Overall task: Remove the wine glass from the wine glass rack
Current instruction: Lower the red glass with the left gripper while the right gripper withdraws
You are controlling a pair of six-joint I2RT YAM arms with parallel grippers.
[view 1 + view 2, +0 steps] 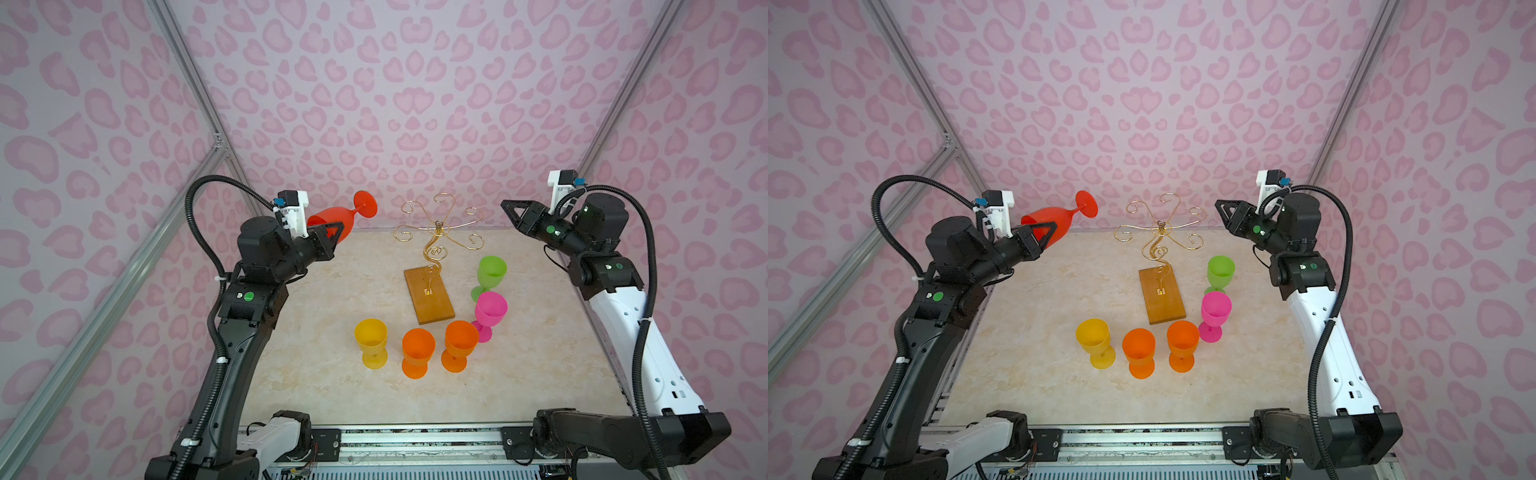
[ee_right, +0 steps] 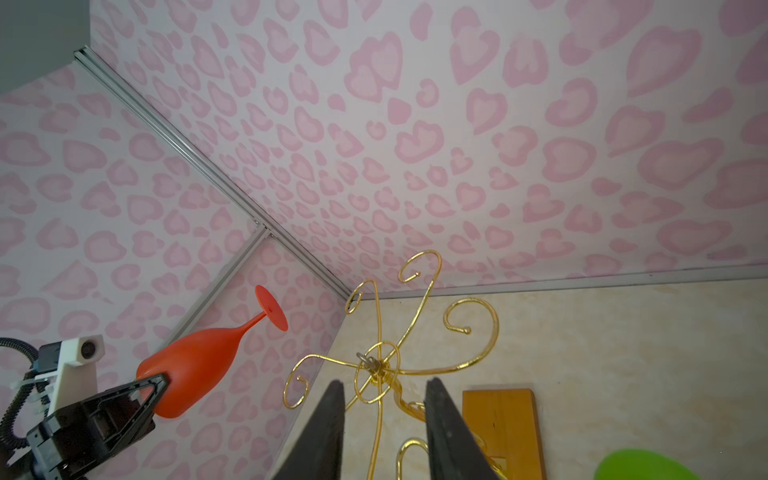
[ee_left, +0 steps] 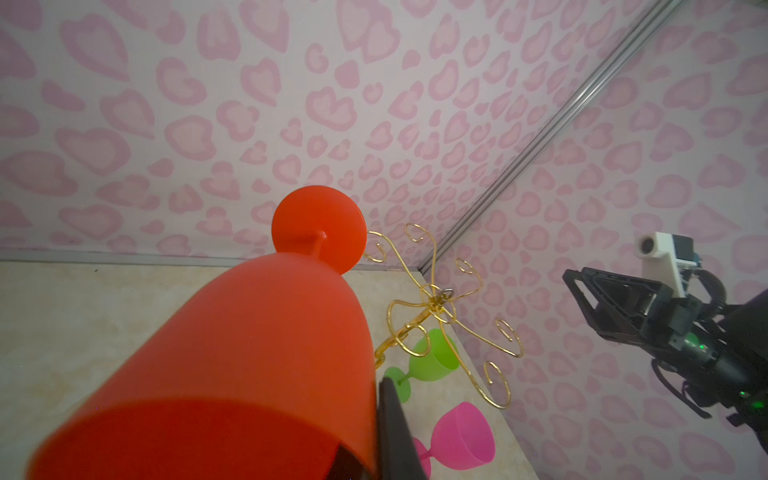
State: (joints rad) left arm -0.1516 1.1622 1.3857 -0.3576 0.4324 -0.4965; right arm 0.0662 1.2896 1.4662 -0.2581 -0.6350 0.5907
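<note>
Top views: left gripper [image 1: 332,237] is clamped tight on the bowl rim of the red wine glass [image 1: 328,218]. The glass is in the air, left of the wine glass rack [image 1: 438,226] and apart from it, lying near-horizontal with its foot toward the rack. All six rack arms are bare in both top views. Right gripper [image 1: 508,210] hangs to the right of the rack, part open, carrying nothing. Five other glasses [image 1: 417,349] stand upright on the table around the near end of the rack's wooden base [image 1: 428,295]. Left wrist: the red wine glass [image 3: 257,332] fills the view, with one finger [image 3: 395,428] pressed against the bowl wall. The foot looks just beside a rack curl here, but I can't tell depth from this angle. Right wrist: right gripper [image 2: 384,399] has a clear gap between its fingers and is empty; the rack hub [image 2: 374,365] sits beyond it. Read: the lift-off looks done and we're in the carry step. The next move likely calls for swinging the foot further from the rack, rotating the glass upright and lowering it onto a bare patch of table clear of the other glasses. The rim grip looks shallow, so slip during rotation is a risk.
</note>
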